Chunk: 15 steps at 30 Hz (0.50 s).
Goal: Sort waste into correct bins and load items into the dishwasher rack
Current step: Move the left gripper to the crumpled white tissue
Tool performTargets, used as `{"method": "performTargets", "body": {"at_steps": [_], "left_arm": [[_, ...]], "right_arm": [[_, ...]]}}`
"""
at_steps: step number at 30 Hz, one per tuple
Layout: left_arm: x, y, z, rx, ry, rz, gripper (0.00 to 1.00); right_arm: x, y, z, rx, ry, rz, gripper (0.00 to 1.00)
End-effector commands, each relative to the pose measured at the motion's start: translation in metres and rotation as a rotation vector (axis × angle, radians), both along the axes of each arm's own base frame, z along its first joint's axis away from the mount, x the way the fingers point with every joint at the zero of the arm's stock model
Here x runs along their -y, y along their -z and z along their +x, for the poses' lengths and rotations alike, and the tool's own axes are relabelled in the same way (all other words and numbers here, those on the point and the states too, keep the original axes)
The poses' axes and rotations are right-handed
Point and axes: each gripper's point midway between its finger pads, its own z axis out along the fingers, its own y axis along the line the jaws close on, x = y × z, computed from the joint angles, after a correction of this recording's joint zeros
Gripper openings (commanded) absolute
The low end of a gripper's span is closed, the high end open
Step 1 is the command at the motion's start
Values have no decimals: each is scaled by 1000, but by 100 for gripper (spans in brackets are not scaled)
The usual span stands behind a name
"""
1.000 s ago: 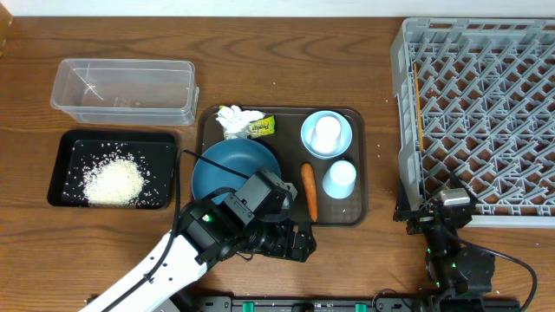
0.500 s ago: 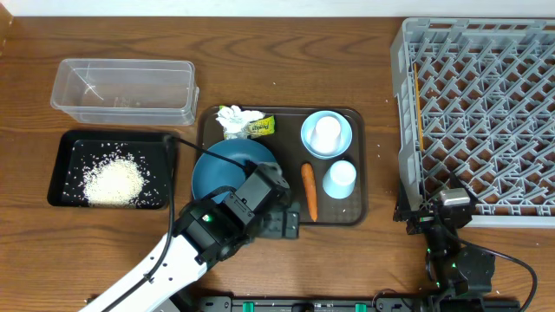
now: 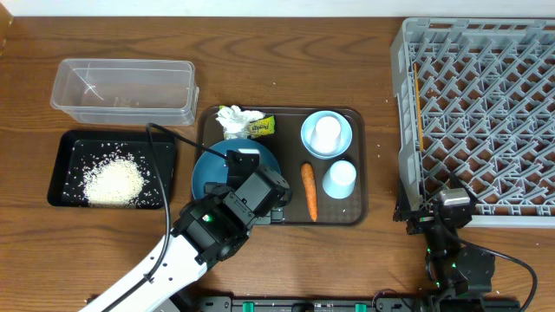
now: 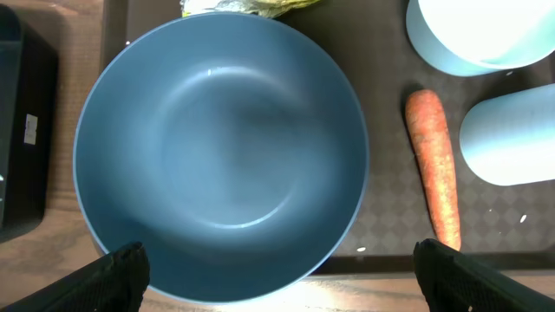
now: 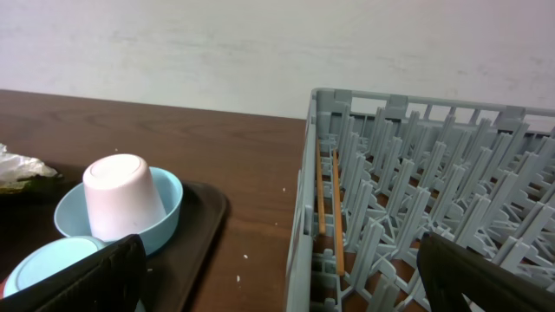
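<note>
The dark-blue dish [image 3: 212,165] lies at the left of the brown serving tray [image 3: 357,206]. My left gripper [image 3: 251,206] hovers over the dish's near rim; in the left wrist view it [image 4: 282,282] is open wide, with the dish [image 4: 221,147] between and beyond its fingers. The carrot [image 3: 310,191] lies right of the dish. Tissue [image 3: 234,120] and the yellow-green wrapper [image 3: 262,126] lie behind it. A white cup [image 3: 327,132] stands upside down in the pale-blue bowl [image 3: 309,139], with a pale-blue cup [image 3: 339,178] in front. My right gripper [image 5: 286,277] is open and empty beside the grey rack [image 3: 486,113].
The clear tub [image 3: 121,91] stands at the back left. In front of it is the black tray [image 3: 61,169], holding a heap of rice [image 3: 113,182]. Two wooden sticks [image 5: 334,208] lie in the rack's left side. A few rice grains lie on the table by the rack.
My left gripper has moved from the table in front of the brown tray back and left, over the dark-blue dish. The right arm has not moved.
</note>
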Motion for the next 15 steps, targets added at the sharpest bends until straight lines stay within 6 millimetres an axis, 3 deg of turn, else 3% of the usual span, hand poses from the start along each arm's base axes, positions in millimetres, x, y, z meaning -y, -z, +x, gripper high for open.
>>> {"method": "performTargets", "body": {"at_steps": [1, 6, 10, 15], "left_arm": [[-1, -4, 5, 21, -12, 6, 100], [-5, -11, 22, 92, -46, 18, 100], [5, -9, 36, 40, 42, -59, 100], [-13, -12, 57, -98, 7, -149, 100]], "right_arm": [[4, 1, 0, -1, 17, 2, 99], [4, 1, 0, -1, 17, 2, 99], [4, 1, 0, -1, 17, 2, 99], [4, 1, 0, -1, 17, 2, 99]]}}
